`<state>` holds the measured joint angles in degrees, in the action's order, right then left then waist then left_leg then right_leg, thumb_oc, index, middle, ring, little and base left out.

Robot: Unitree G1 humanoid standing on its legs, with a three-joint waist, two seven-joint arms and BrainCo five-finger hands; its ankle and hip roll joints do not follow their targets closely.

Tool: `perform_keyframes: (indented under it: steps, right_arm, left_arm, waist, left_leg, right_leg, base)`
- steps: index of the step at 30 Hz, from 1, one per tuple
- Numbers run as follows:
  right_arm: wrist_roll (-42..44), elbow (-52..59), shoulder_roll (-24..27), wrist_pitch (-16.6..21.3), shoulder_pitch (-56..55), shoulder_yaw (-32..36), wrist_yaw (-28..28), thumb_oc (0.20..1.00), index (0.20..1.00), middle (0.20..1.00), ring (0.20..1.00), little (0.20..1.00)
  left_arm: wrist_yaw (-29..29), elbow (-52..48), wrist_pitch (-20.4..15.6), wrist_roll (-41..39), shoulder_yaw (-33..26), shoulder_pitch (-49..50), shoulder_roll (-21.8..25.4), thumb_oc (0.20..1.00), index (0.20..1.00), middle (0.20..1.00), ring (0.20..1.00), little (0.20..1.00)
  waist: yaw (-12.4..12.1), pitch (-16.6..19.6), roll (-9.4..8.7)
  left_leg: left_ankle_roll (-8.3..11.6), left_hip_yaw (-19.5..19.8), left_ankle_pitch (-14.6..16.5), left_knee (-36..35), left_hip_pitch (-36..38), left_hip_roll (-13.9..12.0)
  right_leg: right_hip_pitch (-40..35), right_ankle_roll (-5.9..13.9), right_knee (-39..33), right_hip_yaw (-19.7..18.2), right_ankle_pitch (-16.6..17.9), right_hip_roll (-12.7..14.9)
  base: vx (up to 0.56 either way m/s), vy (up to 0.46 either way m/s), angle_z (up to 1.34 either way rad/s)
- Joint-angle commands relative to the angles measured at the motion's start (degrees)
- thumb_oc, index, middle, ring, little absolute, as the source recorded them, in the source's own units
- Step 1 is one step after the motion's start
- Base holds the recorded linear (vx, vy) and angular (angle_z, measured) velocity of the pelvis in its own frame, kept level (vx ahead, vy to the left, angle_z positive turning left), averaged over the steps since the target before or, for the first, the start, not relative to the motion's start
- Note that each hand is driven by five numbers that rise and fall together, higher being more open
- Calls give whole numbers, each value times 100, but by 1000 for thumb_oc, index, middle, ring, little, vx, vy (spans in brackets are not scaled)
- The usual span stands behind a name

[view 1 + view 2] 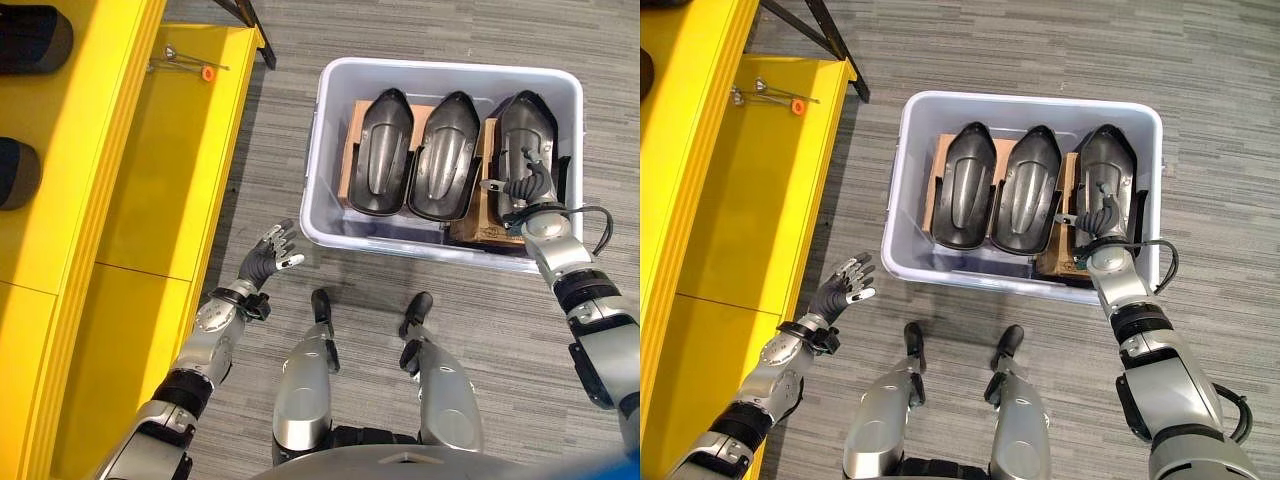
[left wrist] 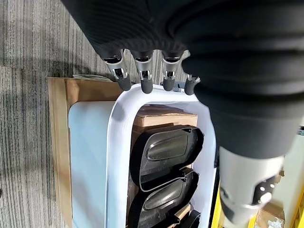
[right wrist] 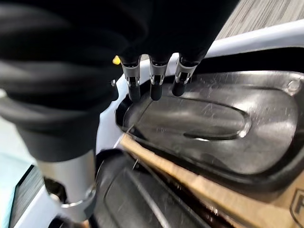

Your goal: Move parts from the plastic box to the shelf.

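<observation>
A pale grey plastic box stands on the floor with three black moulded parts side by side on cardboard: left part, middle part, right part. My right hand reaches into the box and hovers over the near end of the right part, its fingers straight and curled round nothing. My left hand is open above the floor between the yellow shelf and the box, fingers spread.
Two dark parts lie on the shelf's upper level at the far left. A small metal piece with an orange tip rests on the lower yellow board. A black stand leg crosses the floor behind the shelf.
</observation>
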<state>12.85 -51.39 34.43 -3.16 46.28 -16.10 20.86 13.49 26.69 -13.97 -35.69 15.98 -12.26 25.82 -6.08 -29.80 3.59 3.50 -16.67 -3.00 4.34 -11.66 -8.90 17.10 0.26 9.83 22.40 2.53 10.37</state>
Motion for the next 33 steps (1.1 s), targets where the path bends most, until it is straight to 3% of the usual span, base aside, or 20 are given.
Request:
perform_keyframes:
  steps: [1,5,12,18,28,33]
  right_arm:
    - [388,-136,228,-22,221,-49,372,1000,1000,1000,1000,1000]
    - [584,-222,219,-75,260,-2,200,1000,1000,1000,1000,1000]
    - [766,-105,182,213,297,-154,-633,1000,1000,1000,1000,1000]
    - [287,400,113,219,323,-445,-1225,1000,1000,1000,1000,1000]
    - [-165,742,-21,5,388,-629,-676,1000,1000,1000,1000,1000]
    - [-795,500,23,-205,459,-503,518,1000,1000,1000,1000,1000]
  left_arm:
    - [88,-340,-141,-90,264,287,80,1000,1000,1000,1000,1000]
    - [56,-415,-205,-76,369,353,74,1000,1000,1000,1000,1000]
    - [52,-474,-274,-98,400,379,87,1000,1000,1000,1000,1000]
    - [82,-560,-242,-85,361,481,80,1000,1000,1000,1000,1000]
    - [126,-630,-186,-91,371,582,80,1000,1000,1000,1000,1000]
    - [129,-595,-211,-132,446,576,39,1000,1000,1000,1000,1000]
  waist:
    - [-94,267,73]
    - [-81,134,132]
    - [-53,5,184]
    - [-59,3,196]
    - [-80,2,200]
    - [-69,2,212]
  left_leg:
    - [183,151,-123,94,-324,-104]
    - [159,120,-82,198,-441,-73]
    - [123,54,-41,288,-504,-11]
    - [129,19,-55,290,-488,0]
    - [120,-8,-76,249,-418,-1]
    - [108,-16,-63,237,-380,3]
  right_leg:
    - [137,318,1117,-130,-857,126]
    - [320,319,1302,-173,-894,190]
    - [454,325,1434,-221,-914,250]
    - [467,332,1433,-227,-888,272]
    - [414,338,1396,-244,-862,248]
    - [371,348,1359,-259,-845,229]
  base:
    - [-36,11,10]
    - [-39,21,0]
    - [-23,14,1]
    - [0,0,0]
    - [0,0,0]
    - [0,0,0]
